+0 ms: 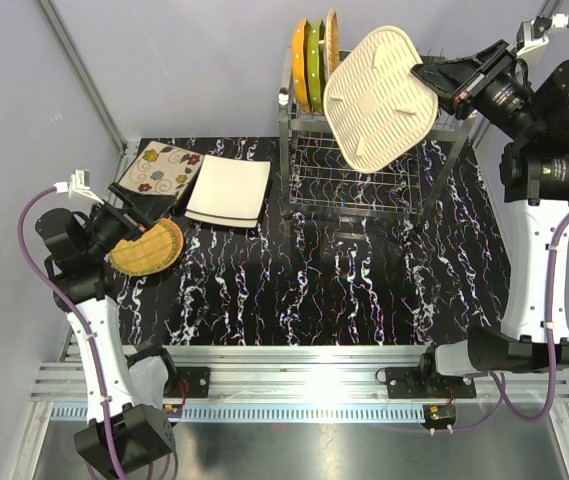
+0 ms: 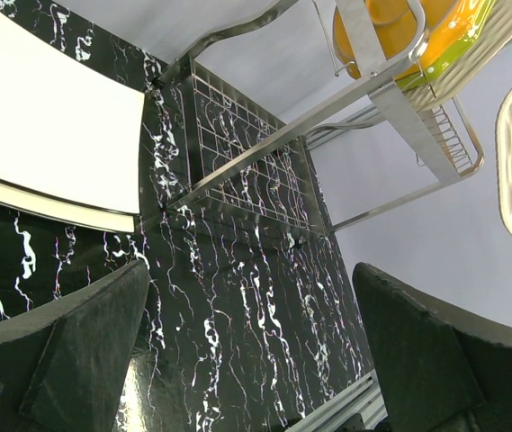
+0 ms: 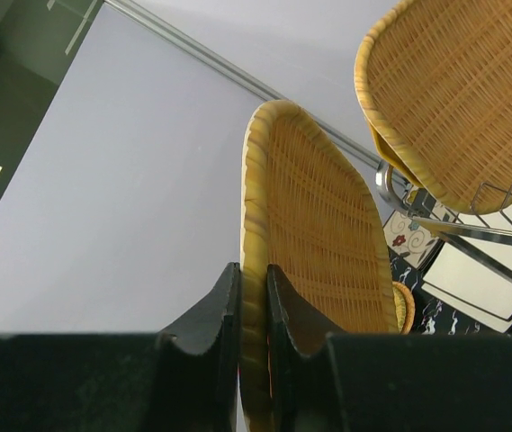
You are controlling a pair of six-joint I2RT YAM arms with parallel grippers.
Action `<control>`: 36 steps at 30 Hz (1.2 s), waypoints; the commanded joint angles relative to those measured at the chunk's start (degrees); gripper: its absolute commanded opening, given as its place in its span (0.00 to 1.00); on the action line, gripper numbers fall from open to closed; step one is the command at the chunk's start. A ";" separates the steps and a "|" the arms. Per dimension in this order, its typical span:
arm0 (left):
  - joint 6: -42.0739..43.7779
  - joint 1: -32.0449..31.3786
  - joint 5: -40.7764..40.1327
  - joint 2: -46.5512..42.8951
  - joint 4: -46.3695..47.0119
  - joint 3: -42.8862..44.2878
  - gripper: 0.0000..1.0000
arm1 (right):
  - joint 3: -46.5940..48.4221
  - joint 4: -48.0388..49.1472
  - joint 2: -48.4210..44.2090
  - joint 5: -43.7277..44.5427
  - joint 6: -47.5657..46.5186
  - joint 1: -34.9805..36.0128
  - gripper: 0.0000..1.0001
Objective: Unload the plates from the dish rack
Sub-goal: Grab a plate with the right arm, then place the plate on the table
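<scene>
My right gripper [image 1: 424,75] is shut on the rim of a rounded-square wicker plate [image 1: 379,100] and holds it tilted in the air above the steel wire dish rack [image 1: 364,175]. In the right wrist view the gripper [image 3: 254,301] pinches that plate's edge [image 3: 318,216]. An orange plate [image 1: 301,65], a green plate [image 1: 315,58] and a wicker plate [image 1: 332,40] stand upright in the rack's top tier. My left gripper [image 1: 144,212] is open and empty, well above a round wicker plate [image 1: 152,250] lying on the table; in its wrist view the gripper [image 2: 256,351] shows only table between the fingers.
A square floral plate [image 1: 164,168] and stacked square white plates [image 1: 229,190] lie on the black marbled table left of the rack. The white plates [image 2: 49,144] and the rack [image 2: 264,153] show in the left wrist view. An aluminium rail [image 1: 294,385] runs along the near edge.
</scene>
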 commanded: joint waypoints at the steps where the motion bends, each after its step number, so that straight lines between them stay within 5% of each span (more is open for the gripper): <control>1: -1.16 -0.14 2.02 -0.53 2.83 0.07 0.99 | -0.49 3.63 -2.48 -1.16 2.02 0.19 0.00; 22: -3.54 -4.10 1.50 0.87 0.64 -1.68 0.99 | -23.85 -0.67 -12.15 -1.52 -5.88 7.12 0.00; 36: -3.80 -5.59 1.67 -1.32 -0.24 -7.04 0.99 | -37.75 0.99 -11.80 2.70 -22.84 13.98 0.00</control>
